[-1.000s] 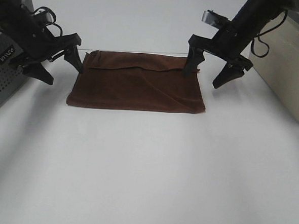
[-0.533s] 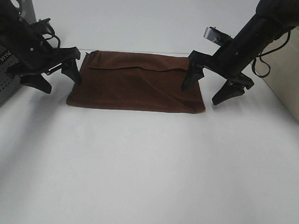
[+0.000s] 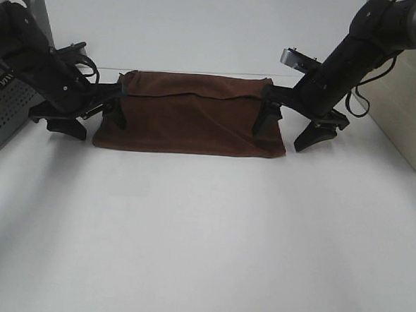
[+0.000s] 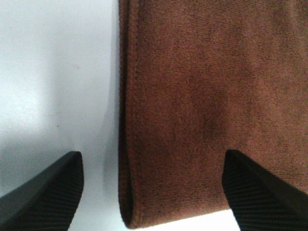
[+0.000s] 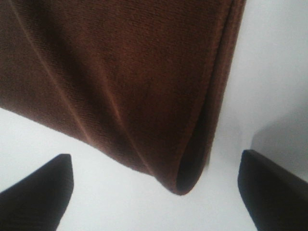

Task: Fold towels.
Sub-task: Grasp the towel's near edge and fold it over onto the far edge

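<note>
The towel point(image 3: 193, 116), a dark reddish-brown cloth, lies folded into a flat rectangle on the white table point(image 3: 203, 233); its upper layer ends in a wavy edge near the back. My left gripper point(image 3: 93, 121) is low at the towel's left edge, open, one finger over the cloth and the other on the table outside it. My right gripper point(image 3: 287, 131) stands open astride the right edge. In the left wrist view the towel point(image 4: 202, 96) shows its folded corner between the open gripper point(image 4: 151, 192) fingers. The right wrist view shows the towel point(image 5: 120, 72) corner within the open gripper point(image 5: 154, 192).
A grey perforated box point(image 3: 2, 108) stands at the left edge behind the left arm. A beige container point(image 3: 409, 97) sits at the right beside the right arm. White table surface stretches in front of the towel.
Both grippers have come down and forward along the towel's side edges, from the back corners toward the near ones. The towel lies as before. Both stay open.
</note>
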`<action>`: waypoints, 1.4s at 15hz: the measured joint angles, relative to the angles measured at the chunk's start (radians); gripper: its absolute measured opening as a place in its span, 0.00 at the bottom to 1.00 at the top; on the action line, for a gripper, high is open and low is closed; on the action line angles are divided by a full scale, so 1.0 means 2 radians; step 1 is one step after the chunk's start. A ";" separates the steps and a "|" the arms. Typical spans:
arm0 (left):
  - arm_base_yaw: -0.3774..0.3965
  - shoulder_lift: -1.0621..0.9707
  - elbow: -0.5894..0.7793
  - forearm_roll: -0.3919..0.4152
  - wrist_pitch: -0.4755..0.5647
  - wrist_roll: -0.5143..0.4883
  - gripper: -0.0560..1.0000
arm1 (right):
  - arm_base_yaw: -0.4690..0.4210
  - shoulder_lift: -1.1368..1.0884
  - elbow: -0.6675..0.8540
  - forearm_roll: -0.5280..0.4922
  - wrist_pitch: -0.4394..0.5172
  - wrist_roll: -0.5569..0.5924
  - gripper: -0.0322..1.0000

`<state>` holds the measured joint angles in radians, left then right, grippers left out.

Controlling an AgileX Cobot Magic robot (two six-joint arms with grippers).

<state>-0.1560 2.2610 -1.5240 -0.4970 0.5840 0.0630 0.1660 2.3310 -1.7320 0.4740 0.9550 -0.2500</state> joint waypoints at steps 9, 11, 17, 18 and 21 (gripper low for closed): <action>-0.002 0.026 -0.023 -0.019 0.010 0.008 0.27 | -0.001 0.020 0.000 0.035 -0.044 -0.019 0.45; -0.002 0.027 -0.023 -0.018 0.013 0.012 0.16 | -0.001 0.020 0.000 0.035 -0.047 -0.019 0.35; -0.002 0.011 -0.023 0.019 0.029 0.014 0.06 | -0.001 0.020 0.000 0.034 -0.046 0.017 0.03; -0.002 0.004 -0.023 0.025 0.037 0.014 0.06 | -0.001 0.020 0.000 0.027 -0.044 0.024 0.03; -0.004 -0.011 -0.021 0.046 0.066 0.014 0.06 | -0.001 0.002 0.005 0.002 -0.024 0.049 0.03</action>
<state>-0.1640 2.2390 -1.5660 -0.4060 0.7170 0.0900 0.1650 2.3350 -1.7220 0.4770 0.9070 -0.1530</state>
